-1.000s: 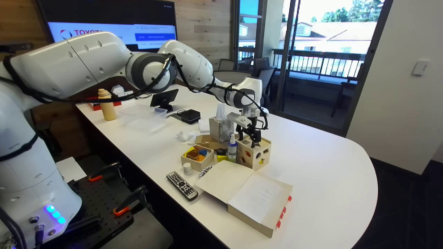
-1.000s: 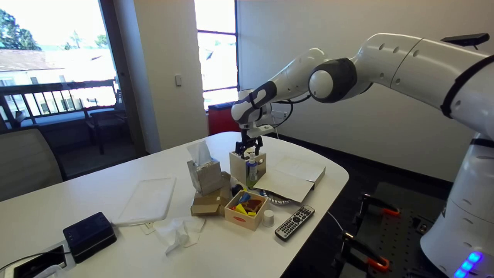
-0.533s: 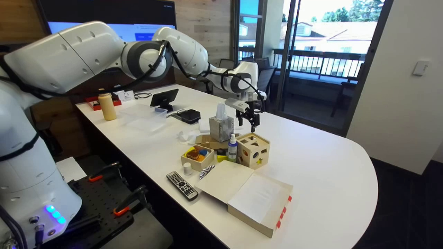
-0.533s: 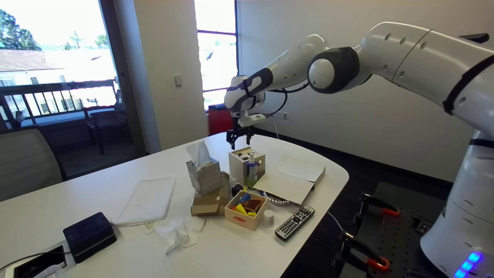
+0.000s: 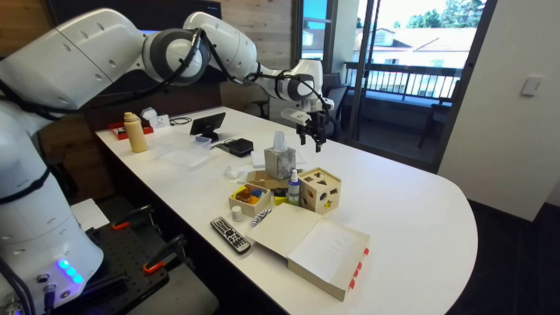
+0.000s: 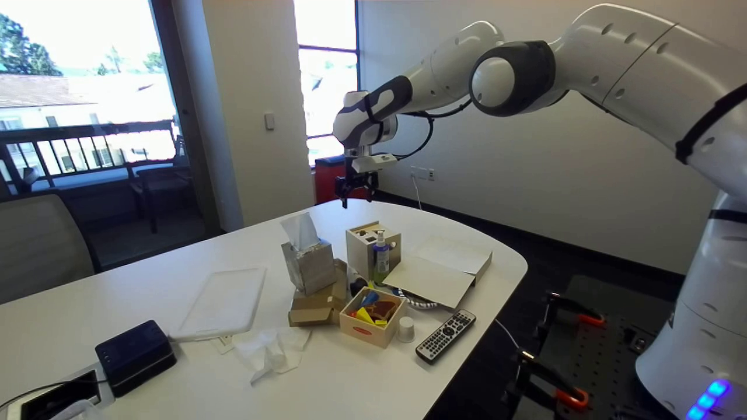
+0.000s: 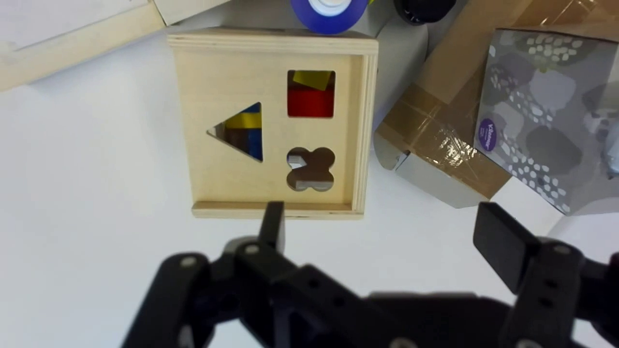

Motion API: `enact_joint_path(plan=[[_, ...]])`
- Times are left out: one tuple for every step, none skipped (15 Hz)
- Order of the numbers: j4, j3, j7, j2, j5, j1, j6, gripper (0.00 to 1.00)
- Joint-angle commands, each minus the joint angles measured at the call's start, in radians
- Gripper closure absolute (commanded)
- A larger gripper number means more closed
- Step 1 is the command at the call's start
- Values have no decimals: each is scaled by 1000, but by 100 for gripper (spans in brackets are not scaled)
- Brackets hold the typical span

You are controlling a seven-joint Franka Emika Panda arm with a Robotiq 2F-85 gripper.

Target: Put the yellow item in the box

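Sitting below and aside from the hand [image 5: 310, 146]: wooden box [image 7: 274, 129].

Near the rounded end of the desk [image 5: 415, 236], yellow pieces [image 7: 313, 79] show only partly through the triangular and square holes of the shape-sorter cube [image 7: 217, 72]; their full shapes cannot be told. In the wrist view, picture edges cut off the tissue box [image 7: 527, 111], the spray bottle [image 7: 331, 21] and the slightly blurred gripper [image 7: 382, 224]. Toward the desk edge closest to the robot base [image 5: 48, 240], button labels on the remote control [image 5: 230, 235] are too small to read, and a striped object [image 5: 260, 217], unidentifiable, lies partly hidden beneath the lid of the open flat box [image 5: 315, 278].
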State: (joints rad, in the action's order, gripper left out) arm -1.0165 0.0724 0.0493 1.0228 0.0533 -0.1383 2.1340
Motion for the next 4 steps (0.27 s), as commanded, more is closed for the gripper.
enact_joint_path(plan=[[-127, 1, 19, -91, -3, 8, 28, 0], [-142, 0, 16, -100, -4, 8, 30, 0], [-157, -1, 15, -110, -3, 9, 32, 0], [-173, -1, 15, -120, -3, 11, 35, 0]])
